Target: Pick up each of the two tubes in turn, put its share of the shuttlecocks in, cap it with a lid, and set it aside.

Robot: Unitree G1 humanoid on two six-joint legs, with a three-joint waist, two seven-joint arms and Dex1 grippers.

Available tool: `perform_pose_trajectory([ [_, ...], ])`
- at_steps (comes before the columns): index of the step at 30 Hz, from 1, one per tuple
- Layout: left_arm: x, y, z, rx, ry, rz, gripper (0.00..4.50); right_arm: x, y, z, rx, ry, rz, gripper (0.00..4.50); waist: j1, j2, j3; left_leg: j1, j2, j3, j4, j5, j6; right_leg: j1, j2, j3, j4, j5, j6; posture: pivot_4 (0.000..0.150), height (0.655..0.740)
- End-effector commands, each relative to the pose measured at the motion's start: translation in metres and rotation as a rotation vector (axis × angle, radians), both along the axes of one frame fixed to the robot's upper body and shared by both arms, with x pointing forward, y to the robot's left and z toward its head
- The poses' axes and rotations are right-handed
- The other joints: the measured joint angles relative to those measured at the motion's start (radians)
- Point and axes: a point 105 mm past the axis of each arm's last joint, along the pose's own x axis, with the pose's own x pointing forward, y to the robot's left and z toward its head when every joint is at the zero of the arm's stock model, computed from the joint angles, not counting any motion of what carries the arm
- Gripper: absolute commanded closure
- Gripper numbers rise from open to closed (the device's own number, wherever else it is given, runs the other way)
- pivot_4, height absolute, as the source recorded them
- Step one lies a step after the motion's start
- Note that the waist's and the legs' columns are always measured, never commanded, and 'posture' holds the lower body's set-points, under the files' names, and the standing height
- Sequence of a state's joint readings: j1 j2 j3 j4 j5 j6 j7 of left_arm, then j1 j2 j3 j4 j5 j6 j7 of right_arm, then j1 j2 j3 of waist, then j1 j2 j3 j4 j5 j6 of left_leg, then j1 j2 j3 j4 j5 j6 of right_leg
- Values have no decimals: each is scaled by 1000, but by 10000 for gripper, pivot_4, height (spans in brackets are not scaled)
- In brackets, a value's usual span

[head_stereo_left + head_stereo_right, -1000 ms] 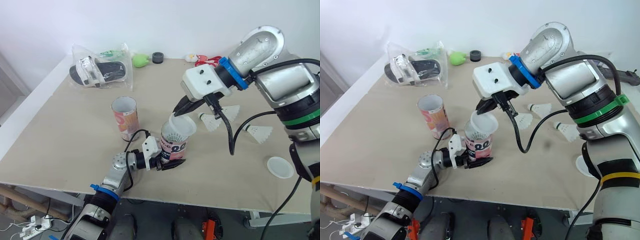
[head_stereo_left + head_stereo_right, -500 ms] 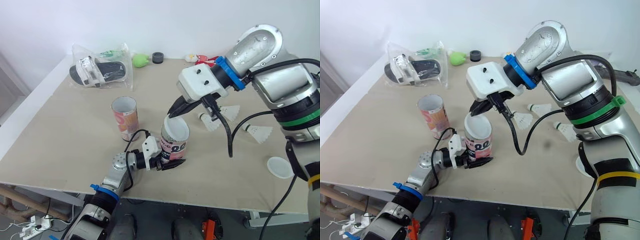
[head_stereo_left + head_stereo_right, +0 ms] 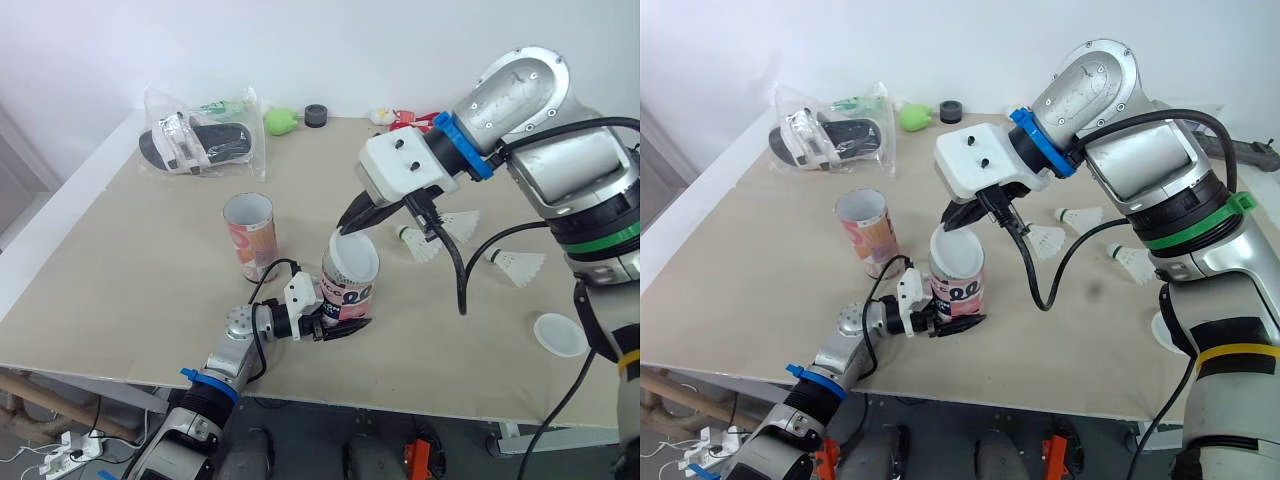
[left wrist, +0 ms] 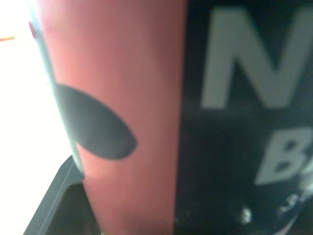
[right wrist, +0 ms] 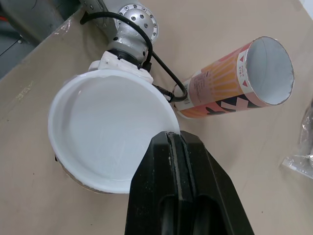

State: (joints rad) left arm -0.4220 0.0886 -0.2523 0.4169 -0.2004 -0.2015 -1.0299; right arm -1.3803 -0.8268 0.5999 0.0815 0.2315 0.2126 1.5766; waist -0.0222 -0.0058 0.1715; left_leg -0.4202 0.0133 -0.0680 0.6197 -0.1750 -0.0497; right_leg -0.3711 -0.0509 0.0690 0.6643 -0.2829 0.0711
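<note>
The lid (image 3: 352,258) had dropped onto the tube (image 3: 347,292) by the counter's (image 3: 150,280) near edge, our right jaws pinching its rim, our left jaws clamping the tube; we judged capping nearly done.

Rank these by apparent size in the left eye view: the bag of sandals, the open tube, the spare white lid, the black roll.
1. bag of sandals
2. open tube
3. spare white lid
4. black roll; farthest from the camera, so it may look undersized.
</note>
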Motion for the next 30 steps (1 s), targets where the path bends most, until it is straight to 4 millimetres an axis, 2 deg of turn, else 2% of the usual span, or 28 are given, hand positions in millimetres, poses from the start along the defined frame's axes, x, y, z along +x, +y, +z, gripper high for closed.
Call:
perform_pose_trajectory([
  [1,-5,0,-25,47,87,3,14249,-2,-7,4,-56,-34,12,44726,0,0,0,0,0,0,0,0,0,0,0,0,0,0,0,1500,7400],
  [24,-2,-1,-24,42,85,10,14249,5,-10,-26,-133,-39,28,44726,2,0,0,0,-1,0,0,0,0,1,-1,0,0,0,0,1500,7400],
  [25,-2,-1,-24,42,85,10,14249,5,-9,-26,-132,-40,29,38160,2,0,0,0,-1,0,0,0,0,1,-1,0,0,0,1,1500,7400],
  [26,-2,-1,-24,41,85,10,14249,5,-9,-26,-131,-40,28,35464,2,0,0,0,-1,0,0,0,0,1,-1,-1,0,0,1,1500,7400],
  [30,-2,-1,-24,40,85,11,14249,5,-8,-23,-118,-45,26,17125,1,1,0,0,0,0,0,0,0,1,0,-1,0,0,1,1500,7400],
])
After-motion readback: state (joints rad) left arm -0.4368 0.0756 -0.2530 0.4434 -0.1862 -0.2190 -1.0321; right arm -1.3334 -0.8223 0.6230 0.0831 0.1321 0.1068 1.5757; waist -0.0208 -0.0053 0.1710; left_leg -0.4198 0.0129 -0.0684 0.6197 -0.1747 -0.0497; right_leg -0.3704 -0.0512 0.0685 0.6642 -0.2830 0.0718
